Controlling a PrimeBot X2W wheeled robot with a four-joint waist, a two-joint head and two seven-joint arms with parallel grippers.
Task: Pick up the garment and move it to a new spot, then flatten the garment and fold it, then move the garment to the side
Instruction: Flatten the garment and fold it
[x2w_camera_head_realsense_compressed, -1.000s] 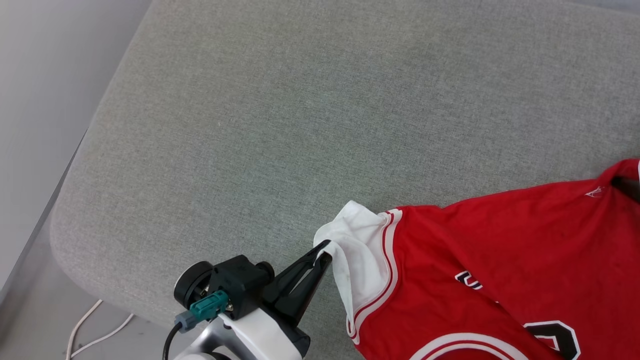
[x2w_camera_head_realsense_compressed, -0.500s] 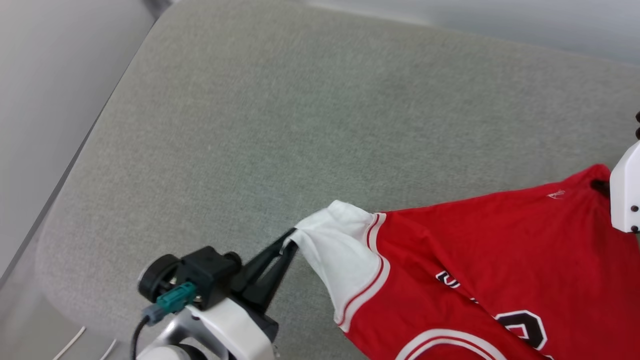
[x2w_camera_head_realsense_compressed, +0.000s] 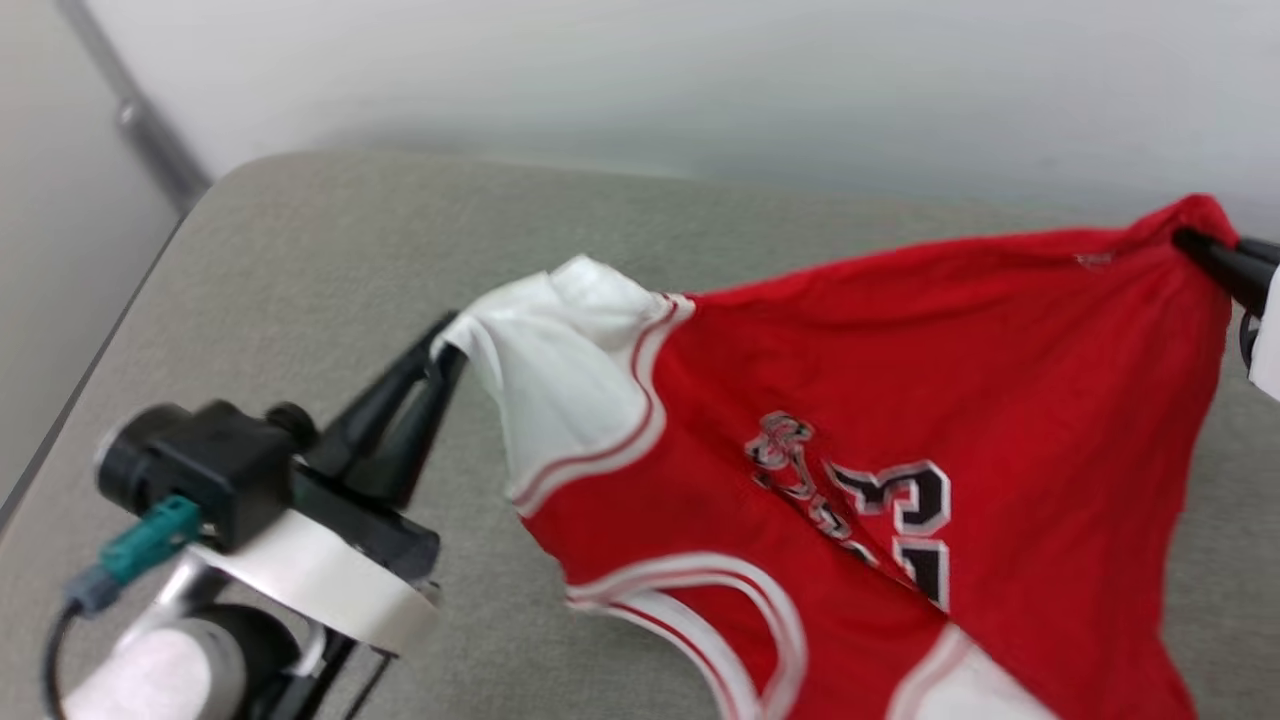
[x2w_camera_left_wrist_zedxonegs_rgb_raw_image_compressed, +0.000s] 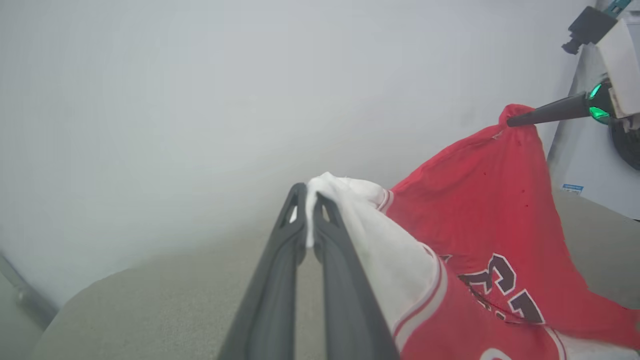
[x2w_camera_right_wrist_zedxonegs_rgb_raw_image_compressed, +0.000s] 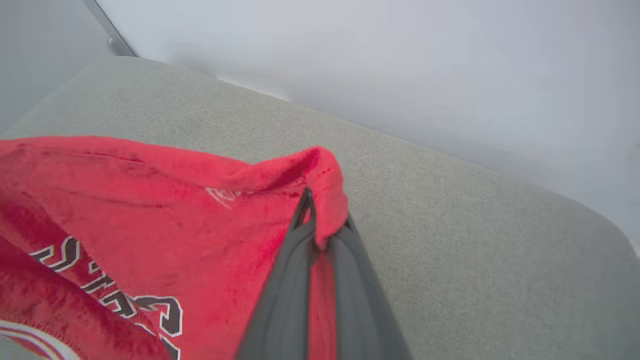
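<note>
The garment (x2w_camera_head_realsense_compressed: 930, 360) is a red jersey T-shirt with white sleeves, striped trim and a black-and-white print. It hangs stretched in the air between my two grippers, above the grey cushion. My left gripper (x2w_camera_head_realsense_compressed: 445, 350) is shut on the white sleeve (x2w_camera_left_wrist_zedxonegs_rgb_raw_image_compressed: 350, 210), its tips pinching the sleeve edge (x2w_camera_left_wrist_zedxonegs_rgb_raw_image_compressed: 308, 192). At the far right my right gripper (x2w_camera_head_realsense_compressed: 1190, 242) is shut on a red corner of the garment (x2w_camera_right_wrist_zedxonegs_rgb_raw_image_compressed: 320, 170); the left wrist view shows that gripper (x2w_camera_left_wrist_zedxonegs_rgb_raw_image_compressed: 511, 121) at the upper right. The shirt's lower part sags toward the cushion.
The grey fabric cushion (x2w_camera_head_realsense_compressed: 300, 260) spreads under the garment, its rounded edge at the left. A pale wall (x2w_camera_head_realsense_compressed: 640, 70) rises behind it, with a grey pipe (x2w_camera_head_realsense_compressed: 140, 115) in the left corner. Bare cushion lies right of the right gripper (x2w_camera_right_wrist_zedxonegs_rgb_raw_image_compressed: 475, 240).
The right gripper has closed on the red corner. Both grippers have lifted the garment off the cushion, so it now hangs spread between them. The head camera has tilted up toward the wall.
</note>
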